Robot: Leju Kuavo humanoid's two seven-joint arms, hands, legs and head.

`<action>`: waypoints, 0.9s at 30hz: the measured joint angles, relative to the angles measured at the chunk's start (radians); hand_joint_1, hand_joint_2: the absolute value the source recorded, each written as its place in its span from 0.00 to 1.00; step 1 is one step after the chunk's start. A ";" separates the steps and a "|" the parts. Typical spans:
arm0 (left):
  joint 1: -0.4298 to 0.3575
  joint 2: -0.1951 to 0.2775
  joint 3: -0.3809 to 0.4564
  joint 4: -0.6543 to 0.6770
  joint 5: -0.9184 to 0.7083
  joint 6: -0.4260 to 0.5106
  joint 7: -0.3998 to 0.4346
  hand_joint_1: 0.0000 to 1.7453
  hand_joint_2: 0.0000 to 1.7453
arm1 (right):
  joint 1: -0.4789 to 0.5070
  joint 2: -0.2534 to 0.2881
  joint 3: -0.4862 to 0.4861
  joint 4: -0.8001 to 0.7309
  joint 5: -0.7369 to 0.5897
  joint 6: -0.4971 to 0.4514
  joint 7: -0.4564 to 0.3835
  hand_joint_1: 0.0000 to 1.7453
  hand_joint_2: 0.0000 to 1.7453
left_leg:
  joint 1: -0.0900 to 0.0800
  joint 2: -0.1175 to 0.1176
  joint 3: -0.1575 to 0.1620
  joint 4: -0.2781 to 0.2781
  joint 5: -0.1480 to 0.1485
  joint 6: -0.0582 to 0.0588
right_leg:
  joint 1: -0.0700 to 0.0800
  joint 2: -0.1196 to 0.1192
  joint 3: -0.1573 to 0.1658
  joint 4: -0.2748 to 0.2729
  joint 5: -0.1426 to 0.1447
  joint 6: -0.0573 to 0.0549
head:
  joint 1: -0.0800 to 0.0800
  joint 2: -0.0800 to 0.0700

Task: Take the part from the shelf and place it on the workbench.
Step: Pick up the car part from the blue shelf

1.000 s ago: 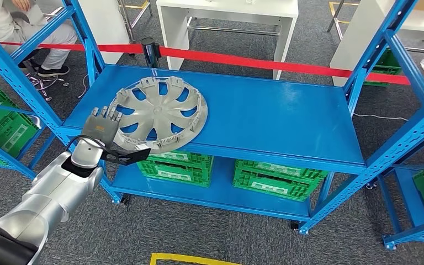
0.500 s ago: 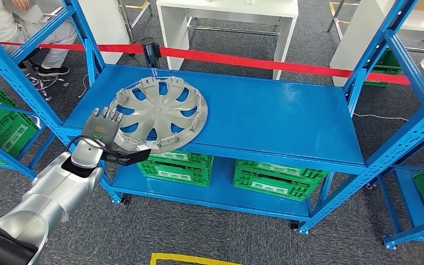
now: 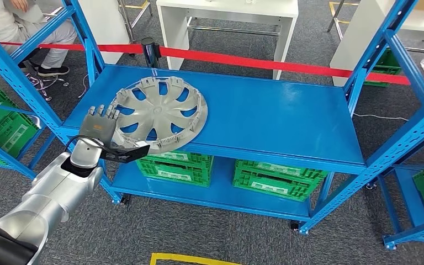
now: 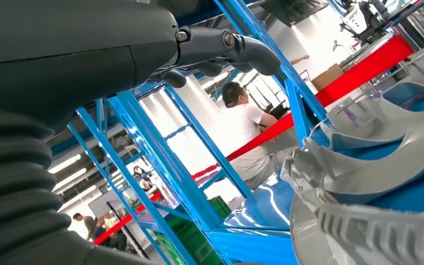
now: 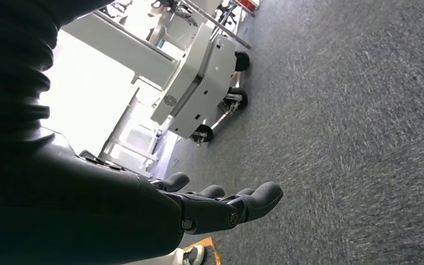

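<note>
Fingers (image 3: 101, 111) of the left hand (image 3: 99, 125) were spread and upright at the near left rim of the hubcap (image 3: 158, 112), holding nothing; whether they touched the rim could not be told. Fingers (image 5: 254, 199) of the right hand (image 5: 210, 208) were loosely extended and apart, empty, above grey carpet (image 5: 353, 110).

Taking the hubcap as the landmark: the blue shelf rack (image 3: 287, 118) carried it on its upper deck, toward that deck's left end, with bare blue deck stretching away to the hubcap's right. Beyond the hubcap, behind the rack, a red barrier tape (image 3: 287, 66) ran across, and past that stood a white table (image 3: 226, 16). Below the hubcap, on the rack's lower deck, sat green crates (image 3: 276, 179). To the far left and behind it, a person (image 3: 11, 27) sat in light clothing.

The hubcap itself was a silver-grey plastic disc lying flat with its inner side up. Curved spokes swept out from a plain round centre, blue deck showing through the openings between them, and small ribbed clips stood up around the rim. In the left wrist view those ribbed clips (image 4: 375, 232) appeared close beside the hand.
</note>
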 joint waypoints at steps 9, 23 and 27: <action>0.001 0.000 0.014 0.000 0.007 -0.025 -0.013 0.00 1.00 | -0.001 0.000 -0.006 0.000 0.006 0.000 -0.002 0.00 1.00 | 0.000 0.000 0.000 0.000 0.000 0.000 | 0.000 0.000 0.000 0.000 0.000 0.000 | 0.000 0.000; 0.001 0.000 0.023 0.000 0.007 -0.022 -0.024 0.00 0.00 | -0.001 0.000 -0.006 0.000 0.009 0.000 -0.001 0.00 1.00 | 0.000 0.000 0.000 0.000 0.000 0.000 | 0.000 0.000 0.000 0.000 0.000 0.000 | 0.000 0.000; 0.001 0.000 0.023 0.000 0.008 -0.031 -0.041 0.00 0.00 | -0.001 0.000 -0.006 0.000 0.011 0.000 -0.001 0.00 1.00 | 0.000 0.000 0.000 0.000 0.000 0.000 | 0.000 0.000 0.000 0.000 0.000 0.000 | 0.000 0.000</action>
